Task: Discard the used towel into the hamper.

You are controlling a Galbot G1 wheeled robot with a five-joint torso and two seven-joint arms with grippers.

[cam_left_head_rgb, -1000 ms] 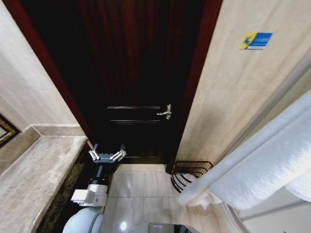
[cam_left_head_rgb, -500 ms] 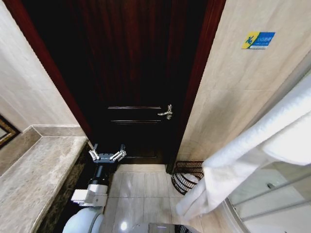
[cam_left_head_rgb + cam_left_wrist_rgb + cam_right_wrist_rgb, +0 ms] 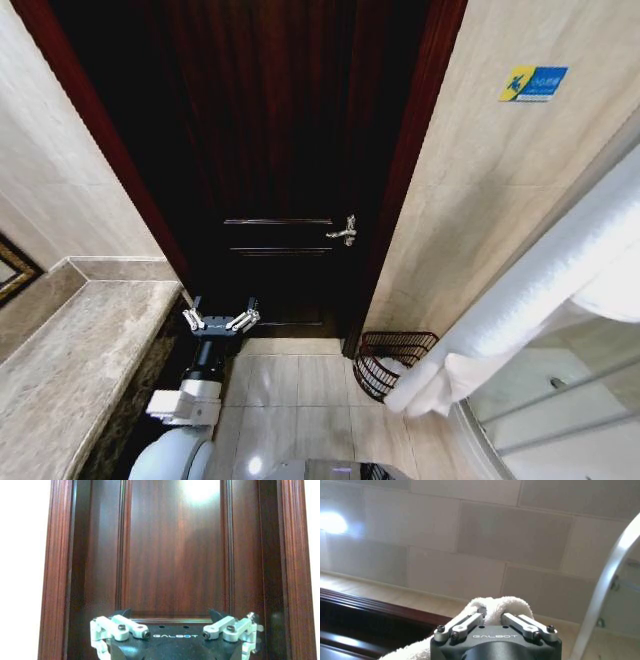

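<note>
Against the right-hand tiled wall, the white towel [image 3: 520, 300] hangs in a long diagonal fold. Half a second ago its low end drooped in front of the hamper [image 3: 393, 362] and reached nearly to the bottom of the head view; now that end is bunched higher, just beside the hamper's right rim, and the upper part has rolled into a thick band running to the picture's right edge. A second ago it covered far more of the lower right corner. The door handle [image 3: 343, 231] and the blue sign [image 3: 536, 83] have barely moved.

The towel is plain white terry, soft and looped. In the right wrist view the right tool [image 3: 494, 623] is clenched on a fold of the towel [image 3: 495, 607], fabric bulging between its fingers.

The hamper, a dark red-brown open-weave basket, stands on the pale floor tiles by the door frame; something pale shows through its weave, though what it is I cannot tell.

The left tool [image 3: 221, 320] hangs low before the dark wooden door [image 3: 290, 150], beside the marble tabletop [image 3: 70, 370], its fingers spread and holding nothing.
</note>
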